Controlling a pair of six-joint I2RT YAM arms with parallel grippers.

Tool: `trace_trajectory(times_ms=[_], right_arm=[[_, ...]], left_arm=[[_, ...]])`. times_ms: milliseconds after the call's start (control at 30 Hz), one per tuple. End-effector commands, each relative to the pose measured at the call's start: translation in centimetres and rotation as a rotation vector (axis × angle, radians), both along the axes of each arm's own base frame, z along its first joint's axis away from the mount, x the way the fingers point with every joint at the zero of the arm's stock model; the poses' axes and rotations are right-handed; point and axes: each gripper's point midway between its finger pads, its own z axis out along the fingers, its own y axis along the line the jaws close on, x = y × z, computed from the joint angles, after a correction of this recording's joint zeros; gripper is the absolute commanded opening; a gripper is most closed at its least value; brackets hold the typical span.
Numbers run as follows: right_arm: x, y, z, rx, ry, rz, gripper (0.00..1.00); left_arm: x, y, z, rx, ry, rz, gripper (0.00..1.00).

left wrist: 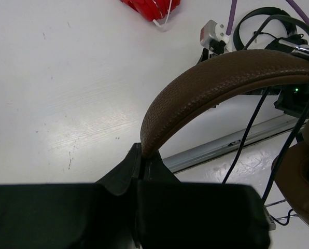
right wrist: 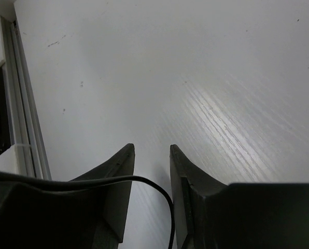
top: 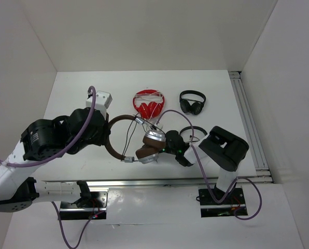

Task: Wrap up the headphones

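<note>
Item: brown over-ear headphones [top: 153, 139], mid-counter [top: 66, 111], between both arms.
Left hand [left wrist: 140, 155]: clamped on leather-look headband [left wrist: 216, 78], likely anchoring frame for winding.
Right hand [right wrist: 152, 155]: beside earcups, jaws parted, thin dark cable [right wrist: 144, 180] crossing gap unpinched; probably lining up to catch cord.
Cable loose; wrapping judged barely begun.

Headphones [left wrist: 222, 83] cropped at right edge, red pair [left wrist: 150, 6] at top; cable [right wrist: 118, 178] runs off bottom edge.
</note>
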Motion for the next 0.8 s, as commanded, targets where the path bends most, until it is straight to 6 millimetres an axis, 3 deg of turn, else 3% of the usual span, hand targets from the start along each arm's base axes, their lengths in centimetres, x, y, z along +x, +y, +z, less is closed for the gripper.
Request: trace_trajectory(times_ms=[0,367,767], right_arm=[[0.3,0.1,-0.1,0.01,-0.029,-0.012,0.41],[-0.3,-1.0,-2.2,-0.045,0.012,-0.031,0.43],[-2.3,-2.6,-4.2,-0.077,0.052,-0.024,0.39]], left_arm=[[0.5,-0.3,1.5,-0.081,-0.041,0.04,0.0],[0.7,0.9,2.0,-0.073,-0.052,0.101,0.0],[1.2,1.6,2.3,-0.077,-0.063,0.14,0.0]])
